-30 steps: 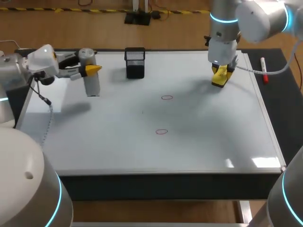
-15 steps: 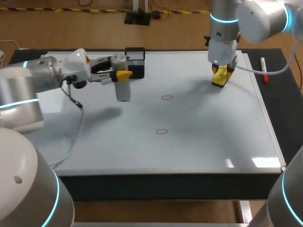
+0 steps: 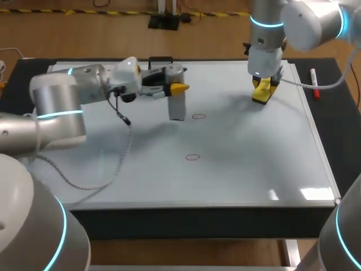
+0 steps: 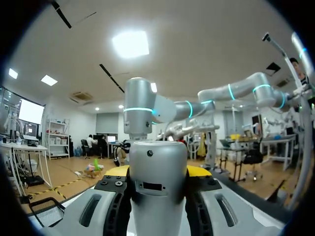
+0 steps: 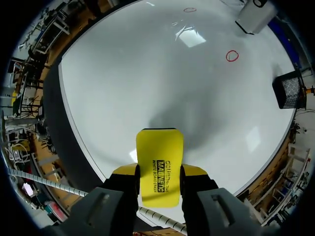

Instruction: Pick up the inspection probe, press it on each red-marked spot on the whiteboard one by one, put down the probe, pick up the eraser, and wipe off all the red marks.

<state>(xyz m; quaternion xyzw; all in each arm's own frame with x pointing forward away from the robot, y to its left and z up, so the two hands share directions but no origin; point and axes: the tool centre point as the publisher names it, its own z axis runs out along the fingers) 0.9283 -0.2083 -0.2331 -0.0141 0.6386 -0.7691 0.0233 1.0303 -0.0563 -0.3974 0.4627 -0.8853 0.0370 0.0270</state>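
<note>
The silver cylindrical probe [image 3: 177,101] hangs upright in my left gripper [image 3: 176,88], which is shut on its upper part. Its lower end is just left of the far red ring [image 3: 198,117]. The second red ring [image 3: 192,157] lies nearer on the whiteboard [image 3: 242,164]. In the left wrist view the probe [image 4: 157,182] fills the gap between the yellow-tipped fingers [image 4: 199,171]. My right gripper [image 3: 263,87] stands at the board's far right, shut on the yellow eraser [image 3: 260,97]. In the right wrist view the eraser [image 5: 159,167] sits between the fingers, with both red rings [image 5: 232,55] far ahead.
A black mesh holder [image 3: 159,58] stands at the back of the board, mostly hidden behind my left arm. It also shows in the right wrist view as the mesh holder [image 5: 288,88]. A red marker [image 3: 314,83] lies on the dark mat right of the board.
My left arm has swept rightward with the probe, from the board's far left to beside the far red ring. The right arm and eraser have stayed still.
</note>
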